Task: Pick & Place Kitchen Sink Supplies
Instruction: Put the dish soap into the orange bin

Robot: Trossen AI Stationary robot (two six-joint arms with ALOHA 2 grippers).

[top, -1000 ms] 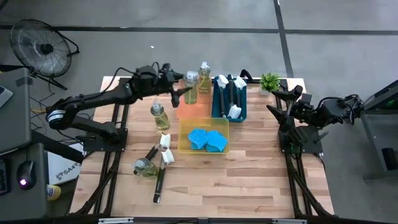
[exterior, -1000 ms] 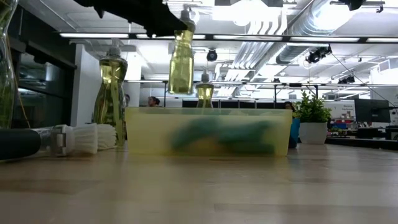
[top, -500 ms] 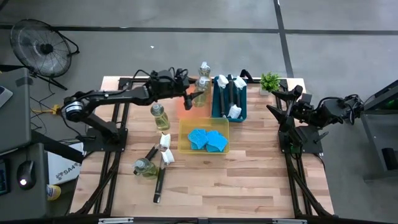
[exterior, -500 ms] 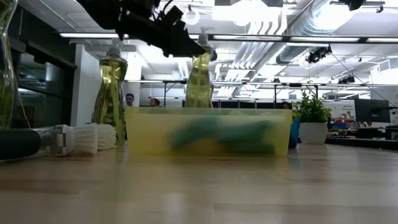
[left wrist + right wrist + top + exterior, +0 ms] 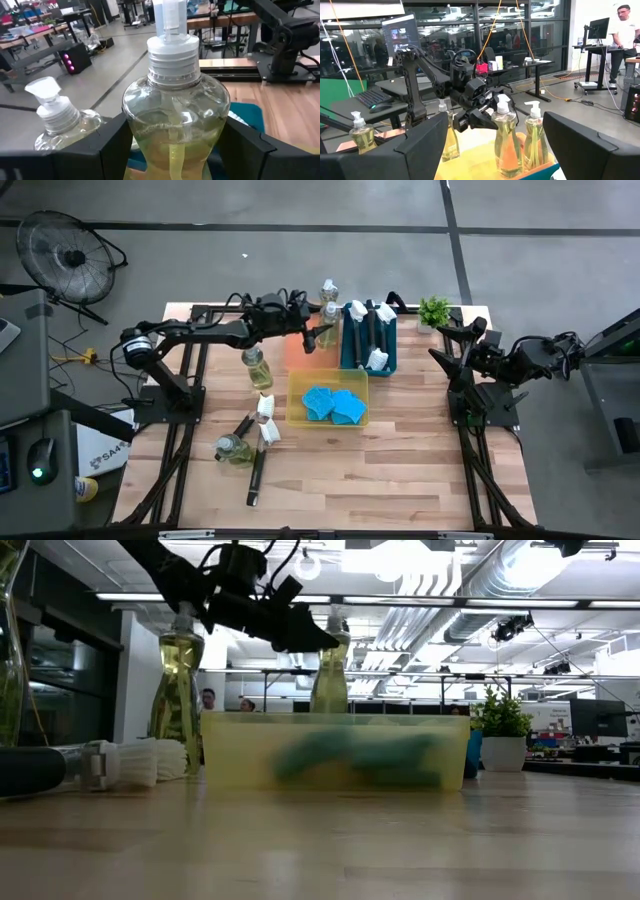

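Note:
My left gripper [image 5: 318, 335] reaches from the table's left over the orange tray [image 5: 300, 352] and is shut on a clear soap bottle [image 5: 175, 115] with a white pump top. That bottle hangs upright above the orange tray, beside a second bottle [image 5: 327, 292]. Another soap bottle [image 5: 256, 367] stands on the table, and one [image 5: 232, 448] more stands upright too. Two black-handled brushes [image 5: 262, 420] lie near it. Blue sponges [image 5: 330, 402] sit in the yellow tray. My right gripper [image 5: 462, 352] waits open at the table's right edge. My left gripper pinches the soap bottle's upper body [image 5: 150, 125], just under the shoulder, between its two fingers [image 5: 110, 145]. The fingers come in level from the table's left. The bottle stays upright [image 5: 330, 680] above the orange tray. The yellow tray hides its base in the low view.
The teal tray [image 5: 350, 352] with white-headed brushes stands right of the orange tray. A small green plant [image 5: 434, 310] sits at the far right corner. The nearest strip of the table [image 5: 400, 470] is bare wood.
My left gripper has carried the soap bottle toward the table's right and down. The bottle went from hanging high above the table to hanging lower over the orange tray beside the other bottle. The grip stayed shut.

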